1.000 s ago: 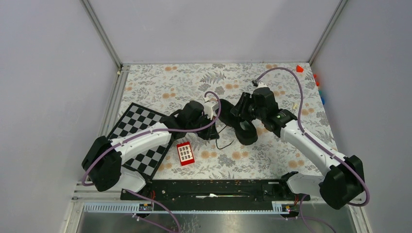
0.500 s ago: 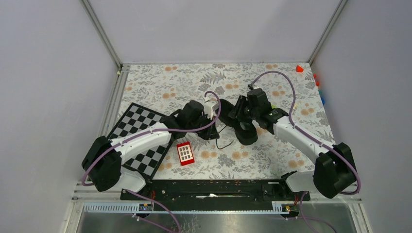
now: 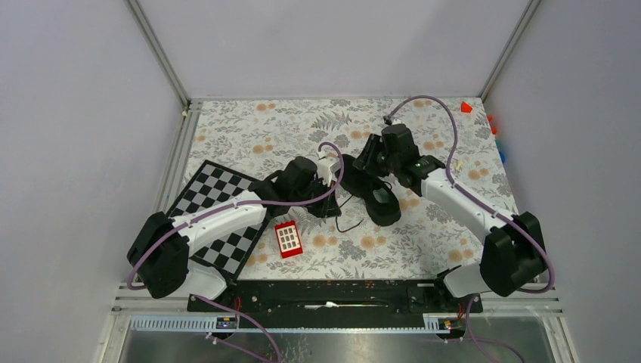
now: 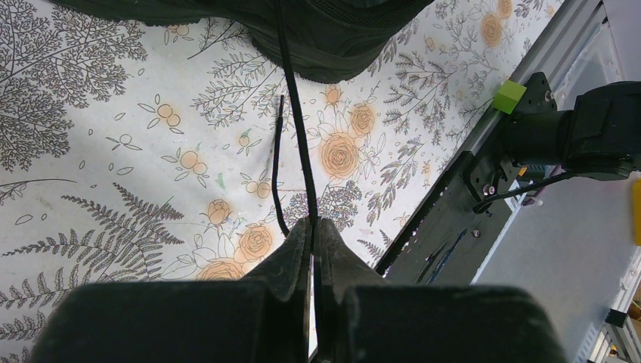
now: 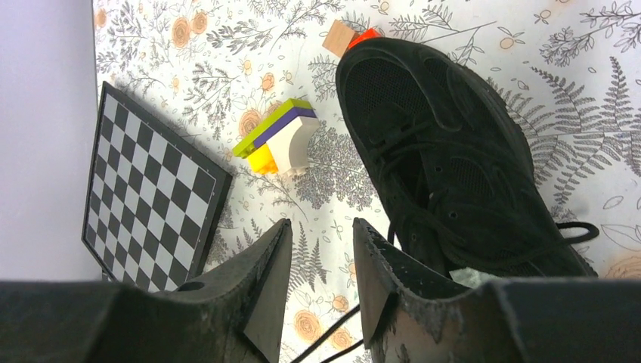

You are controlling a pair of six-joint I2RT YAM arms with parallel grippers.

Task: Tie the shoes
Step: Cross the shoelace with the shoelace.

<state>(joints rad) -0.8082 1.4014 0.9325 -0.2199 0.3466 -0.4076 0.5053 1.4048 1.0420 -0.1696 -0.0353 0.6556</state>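
Lace (image 4: 295,98) pinched in the fully closed left tool (image 4: 312,227) should be held taut; the half-parted right tool (image 5: 321,246) is empty.

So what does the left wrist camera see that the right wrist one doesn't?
Only the left wrist view: the left gripper shut on a lace that runs straight up to the shoe, a loose lace end on the cloth, and a green block. Only the right wrist view: the right gripper open beside the shoe, the shoe's whole laced top, a checkerboard and a stack of blocks. Both: the black shoe and the flowered cloth.
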